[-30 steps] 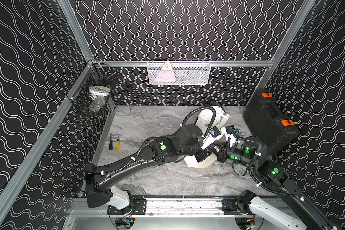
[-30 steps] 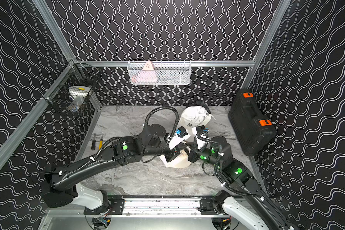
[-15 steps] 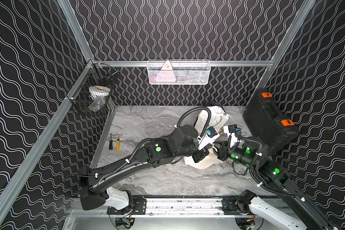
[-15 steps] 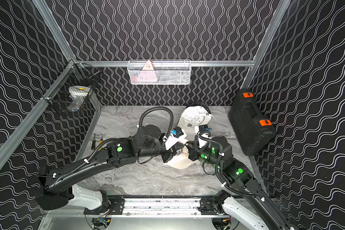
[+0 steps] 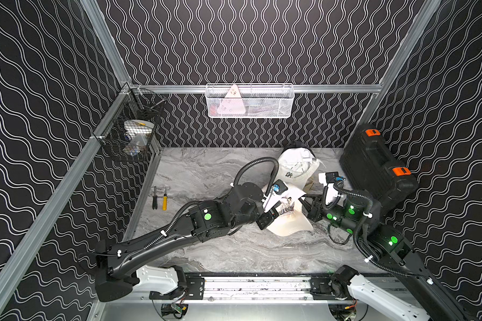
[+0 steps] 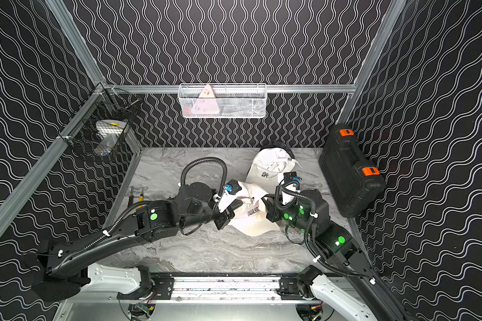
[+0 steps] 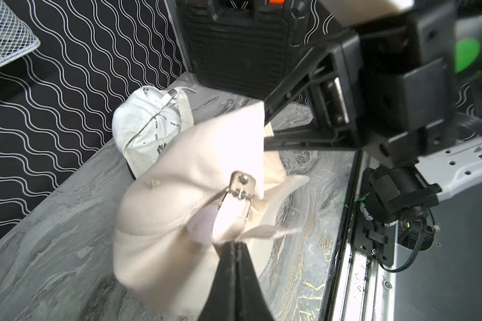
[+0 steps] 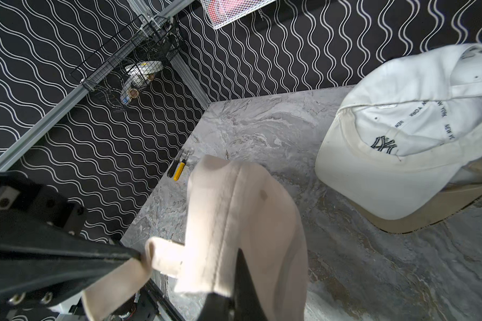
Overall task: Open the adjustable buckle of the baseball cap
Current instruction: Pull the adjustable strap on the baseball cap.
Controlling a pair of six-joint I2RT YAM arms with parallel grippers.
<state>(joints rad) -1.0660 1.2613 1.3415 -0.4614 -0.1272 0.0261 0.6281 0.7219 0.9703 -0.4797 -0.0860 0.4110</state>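
Though bare across the left of the grey table (image 5: 206, 172), crowded on the right: black case (image 5: 373, 166) with orange latches, leaning at the right wall. Near the back wall, white cap (image 5: 295, 166) with a dark logo. In front of that, right of centre, cream cap (image 7: 164, 208), slung between both arms, brim well above the table. Right gripper (image 5: 304, 200) clenched on fabric at the cream cap's back edge. Left gripper (image 7: 235, 244) pinched tight on the strap (image 7: 228, 219) near its loose end. By the left wall, two screwdrivers (image 5: 159, 197) side by side, well apart from both caps. On the cream cap's back edge, metal buckle (image 7: 242, 186), strap running from it to the left gripper.
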